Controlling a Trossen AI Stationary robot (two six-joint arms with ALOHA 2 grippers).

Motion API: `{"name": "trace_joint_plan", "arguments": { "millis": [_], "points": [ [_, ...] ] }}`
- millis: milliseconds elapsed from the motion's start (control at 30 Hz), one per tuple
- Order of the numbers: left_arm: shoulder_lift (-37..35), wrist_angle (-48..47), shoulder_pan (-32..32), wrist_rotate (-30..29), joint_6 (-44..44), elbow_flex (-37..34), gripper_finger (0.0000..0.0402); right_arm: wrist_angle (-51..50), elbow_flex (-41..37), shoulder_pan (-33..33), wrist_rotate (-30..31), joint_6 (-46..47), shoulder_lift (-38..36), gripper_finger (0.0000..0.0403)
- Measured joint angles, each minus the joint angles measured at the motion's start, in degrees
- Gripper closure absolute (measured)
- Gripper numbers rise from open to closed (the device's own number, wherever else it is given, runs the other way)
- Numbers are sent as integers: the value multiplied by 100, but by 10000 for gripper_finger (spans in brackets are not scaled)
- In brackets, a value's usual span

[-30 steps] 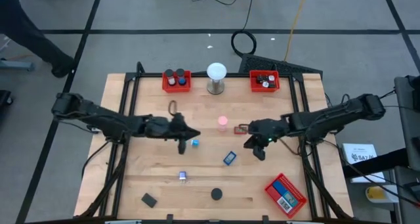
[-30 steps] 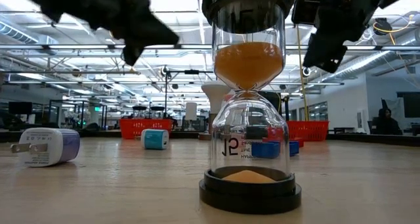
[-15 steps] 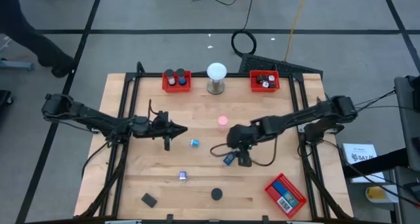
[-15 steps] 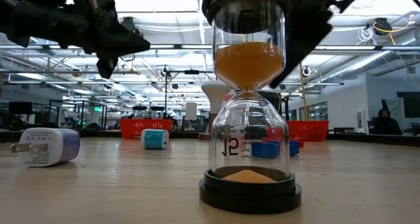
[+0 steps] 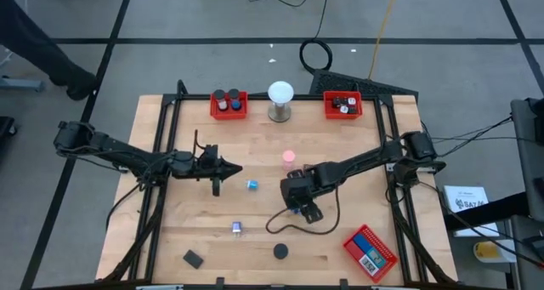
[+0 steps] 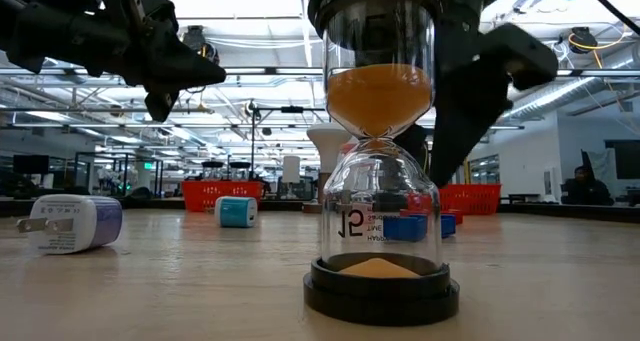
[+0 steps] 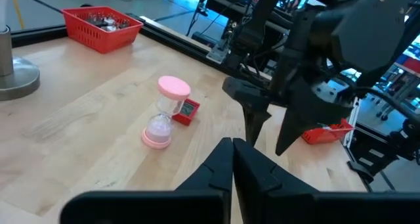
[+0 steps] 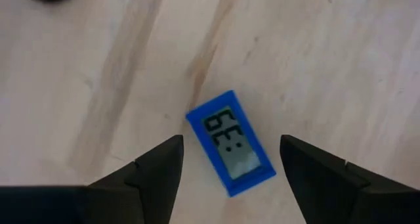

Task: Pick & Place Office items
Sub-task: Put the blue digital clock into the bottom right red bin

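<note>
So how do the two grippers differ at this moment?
The left gripper is shut and empty; the right gripper is open. The left gripper hangs over bare wood on the table's left; the right gripper is poised straight above the blue digital timer near mid-table, fingers on either side of it but not touching. Both are dark two-finger grippers holding nothing.

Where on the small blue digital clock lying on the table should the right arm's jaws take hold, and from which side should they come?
Grip the blue clock across its two long edges, coming straight down from above. It lies flat, display up, on the table, so only its thin sides offer opposing faces. The right gripper hangs open over it, but the clock sits skewed, so a wrist turn probably helps.
</note>
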Motion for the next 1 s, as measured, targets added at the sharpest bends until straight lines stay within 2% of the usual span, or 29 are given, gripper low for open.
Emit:
{"name": "trace_joint_plan", "arguments": {
  "millis": [267, 533, 667, 833, 1000],
  "points": [
    [0, -74, -2, 161, 105, 0, 376, -41, 0, 78, 111, -378, 338, 170],
    [0, -135, -22, 266, 81, 2, 376, -118, -2, 75, 211, -235, 552, 185],
    [0, -135, -60, 293, 80, 7, 376, -115, -2, 75, 229, 298, 537, 211],
    [0, -135, -117, 317, 70, 7, 376, -108, -2, 76, 223, 1455, 538, 257],
    [0, -135, -120, 378, 85, 7, 376, -186, -13, 153, 236, 2732, 232, 260]
  ]
}}
